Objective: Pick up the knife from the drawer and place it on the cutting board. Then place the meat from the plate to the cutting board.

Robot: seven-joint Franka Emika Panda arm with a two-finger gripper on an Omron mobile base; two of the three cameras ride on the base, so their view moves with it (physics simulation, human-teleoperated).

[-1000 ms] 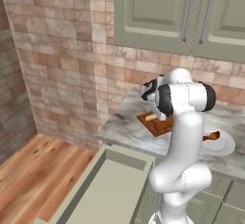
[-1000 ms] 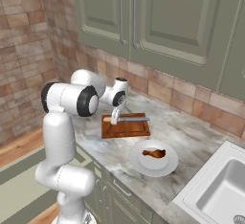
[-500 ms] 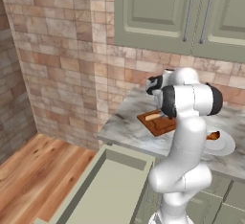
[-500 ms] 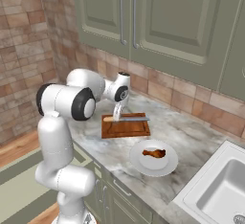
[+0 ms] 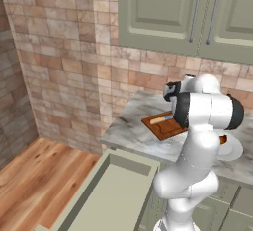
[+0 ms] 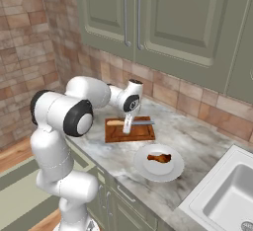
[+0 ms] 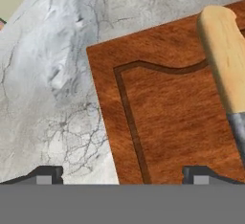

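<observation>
The knife [image 6: 123, 123], with a tan handle and a grey blade, lies flat on the reddish-brown cutting board [image 6: 141, 134] on the marble counter. My gripper [image 6: 127, 125] hangs just above the board over the knife, open and empty. In the hand view the knife [image 7: 225, 55] lies at the right edge, outside the fingertips [image 7: 46, 174], and my gripper [image 7: 122, 175] spans the cutting board [image 7: 172, 122] near its corner. The meat [image 6: 159, 158] rests on the white plate [image 6: 148, 171] in front of the board. The drawer [image 5: 111, 195] stands pulled out below the counter. From the left, the knife [image 5: 159, 120] shows on the cutting board [image 5: 165, 129].
A sink [image 6: 230, 195] is set into the counter at the right. Brick backsplash and green wall cabinets [image 6: 163, 18] rise behind the board. My own arm [image 5: 205, 114] blocks part of the board and the plate [image 5: 236, 151] in the left base view.
The jaws have spread a little wider and the hand has shifted slightly to the right over the board. The knife stays lying on the board, free of the fingers.
</observation>
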